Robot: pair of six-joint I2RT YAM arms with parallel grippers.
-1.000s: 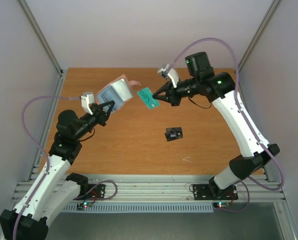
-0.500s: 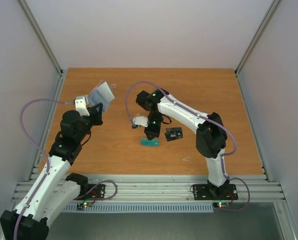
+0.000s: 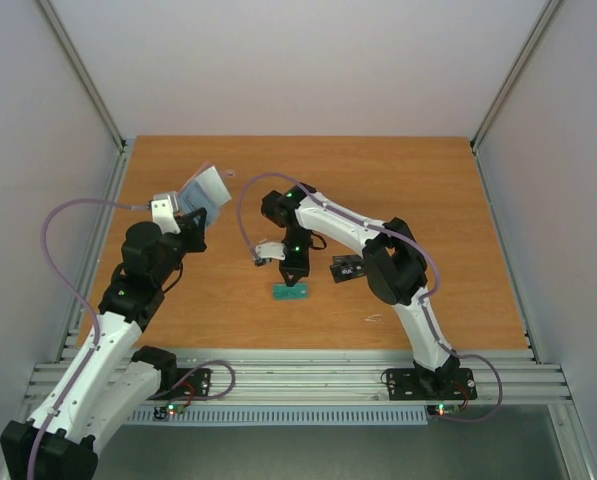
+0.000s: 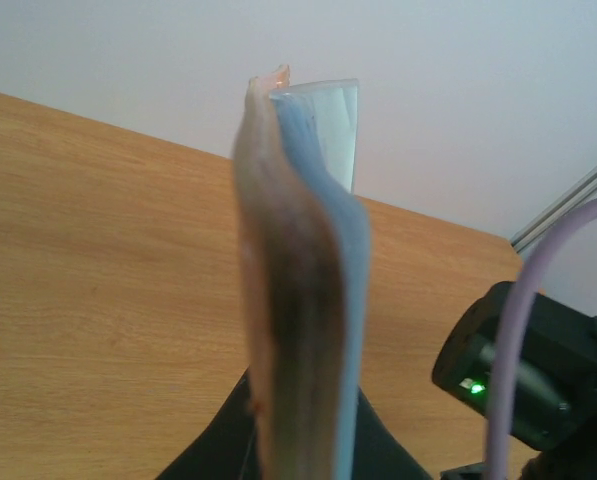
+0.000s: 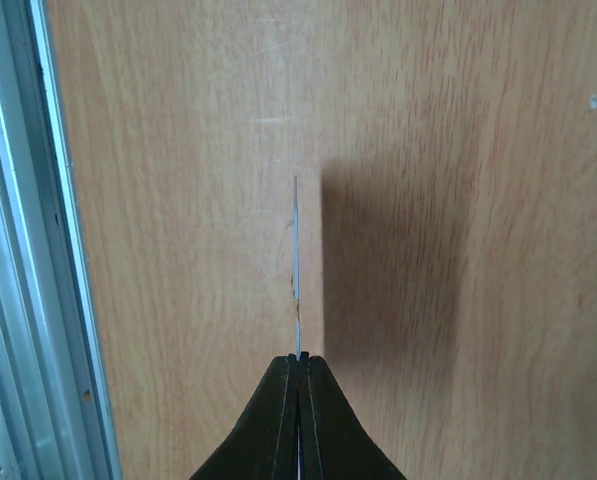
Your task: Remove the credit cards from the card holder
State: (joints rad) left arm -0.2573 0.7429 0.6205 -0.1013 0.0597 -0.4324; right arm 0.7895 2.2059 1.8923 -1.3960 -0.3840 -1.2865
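My left gripper [image 3: 195, 218] is shut on the card holder [image 3: 207, 187] and holds it up over the table's far left. In the left wrist view the holder [image 4: 300, 280] stands edge-on, tan-pink on the left and light blue-grey on the right, between my fingers [image 4: 218, 445]. My right gripper [image 3: 294, 277] points down at the table's middle, shut on the green card [image 3: 294, 291]. In the right wrist view the card [image 5: 297, 260] shows edge-on, just above the wood. The black card [image 3: 348, 268] lies flat right of it. The dark blue card is hidden.
The wooden table [image 3: 428, 200] is walled on three sides. A slotted metal rail [image 3: 308, 375] runs along the near edge and also shows in the right wrist view [image 5: 18, 250]. A small white scuff [image 3: 374, 319] marks the wood near the front right.
My right arm has swung from the far middle down to the table's centre with the green card in it. My left arm has drawn the holder back to the left.
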